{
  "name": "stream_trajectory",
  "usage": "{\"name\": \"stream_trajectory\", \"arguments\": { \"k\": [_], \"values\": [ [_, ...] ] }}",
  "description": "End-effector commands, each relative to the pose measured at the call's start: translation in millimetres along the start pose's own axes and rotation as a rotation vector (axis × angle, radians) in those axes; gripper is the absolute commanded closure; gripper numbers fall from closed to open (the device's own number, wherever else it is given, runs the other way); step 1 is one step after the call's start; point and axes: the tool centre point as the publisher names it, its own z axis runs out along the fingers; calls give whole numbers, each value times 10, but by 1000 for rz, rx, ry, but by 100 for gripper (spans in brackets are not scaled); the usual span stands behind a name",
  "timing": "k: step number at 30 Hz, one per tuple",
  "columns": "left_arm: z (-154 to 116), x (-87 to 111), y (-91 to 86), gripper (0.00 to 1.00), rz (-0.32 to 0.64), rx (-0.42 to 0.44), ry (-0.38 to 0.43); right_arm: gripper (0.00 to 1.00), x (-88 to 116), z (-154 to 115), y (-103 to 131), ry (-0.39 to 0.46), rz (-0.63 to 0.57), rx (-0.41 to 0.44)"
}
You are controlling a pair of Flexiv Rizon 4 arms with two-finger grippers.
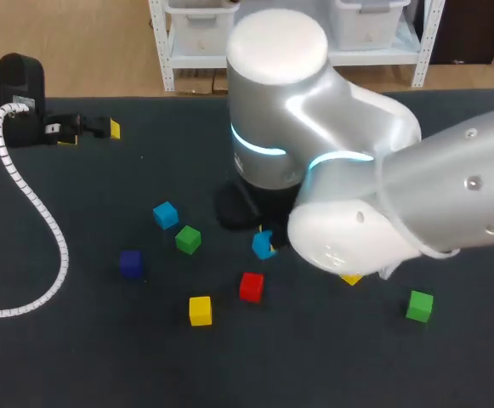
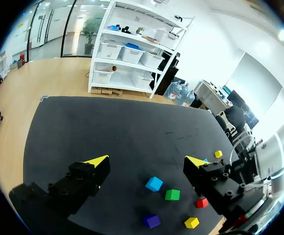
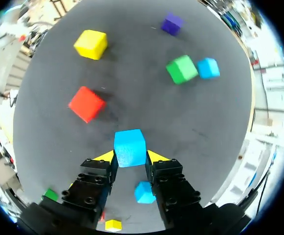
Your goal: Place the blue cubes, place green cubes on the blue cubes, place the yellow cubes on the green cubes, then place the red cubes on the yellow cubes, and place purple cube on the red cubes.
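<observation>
A light-blue cube [image 3: 130,147], matte, smooth-faced and sharp-edged, is pinched from two sides between the yellow tips of the right gripper [image 3: 130,156], near the middle of the dark, matte desk [image 1: 85,365]. Ahead of it a red cube [image 3: 86,104], a yellow cube [image 3: 91,44], a green cube [image 3: 182,69] and a purple cube [image 3: 172,23] are scattered apart on the desk. The left gripper [image 2: 146,161] is held spread wide over the desk's far left corner.
</observation>
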Motion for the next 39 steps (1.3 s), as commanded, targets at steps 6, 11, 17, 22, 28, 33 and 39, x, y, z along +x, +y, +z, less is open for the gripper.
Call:
{"name": "stream_trajectory", "arguments": {
  "k": [6, 11, 17, 22, 28, 33, 39],
  "values": [
    [-3, 11, 11, 0, 1, 6, -4, 100, 231, 176, -493, 61, 181, 2],
    [-3, 11, 11, 0, 1, 6, -4, 100, 326, 199, -601, 98, 311, 35],
    [-3, 11, 11, 0, 1, 6, -4, 100, 346, 64, -582, 112, 418, -39],
    [-3, 11, 11, 0, 1, 6, -4, 100, 354, -105, -441, 98, 434, -103],
    [-3, 11, 11, 0, 1, 6, -4, 100, 426, -78, -361, 112, 428, -110],
    [-3, 11, 11, 0, 1, 6, -4, 100, 481, 53, -339, 147, 433, -115],
    [-3, 11, 11, 0, 1, 6, -4, 100, 528, 128, -366, 162, 449, -124]
  ]
}}
